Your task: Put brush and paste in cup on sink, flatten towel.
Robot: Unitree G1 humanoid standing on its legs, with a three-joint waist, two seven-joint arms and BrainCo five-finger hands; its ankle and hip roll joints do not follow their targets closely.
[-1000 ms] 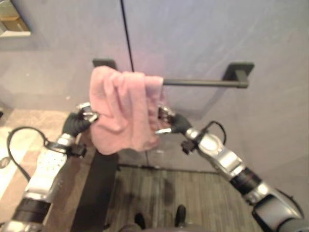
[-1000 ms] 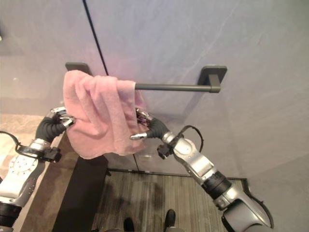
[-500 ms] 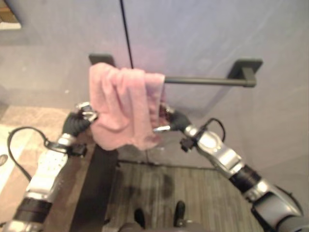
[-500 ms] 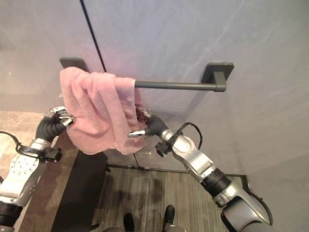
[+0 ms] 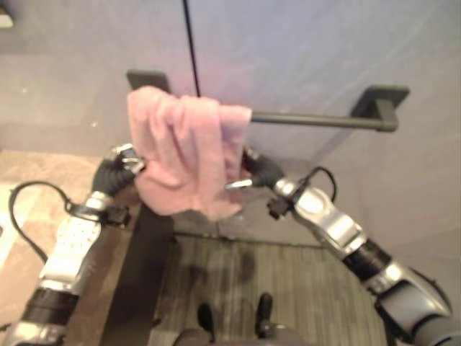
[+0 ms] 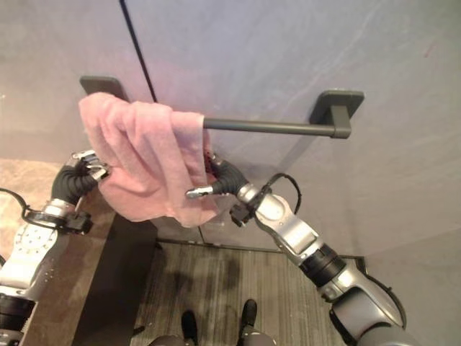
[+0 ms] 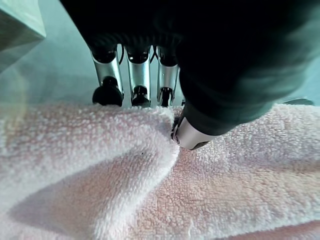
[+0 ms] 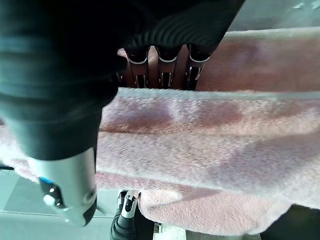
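We see the pink towel [image 6: 148,162] bunched in folds over the near end of a dark wall bar [image 6: 270,127], and it covers much of both hands. In the eye views the left hand [image 6: 85,167] meets the towel's edge with its fingertips lost in the cloth. Its wrist view fills that in: the fingers [image 7: 139,82] run down behind a fold and the thumb [image 7: 190,135] presses on the front, so the cloth is pinched between them.

The right hand [image 6: 212,179] reaches in under the towel's other edge. From the head we make out 1 silver digit [image 6: 199,192] lying across the front of the cloth. The right wrist view shows the fingers [image 8: 164,67] behind a layer of towel and the thumb [image 8: 70,187] in front of it, not yet gripping, though the fingertips are hidden. Past the thumb, that view also catches a finger of the other hand [image 8: 125,220].

The bar is fixed to a pale grey wall [image 6: 288,58] by 2 dark brackets; below lies grey planked floor [image 6: 238,277].
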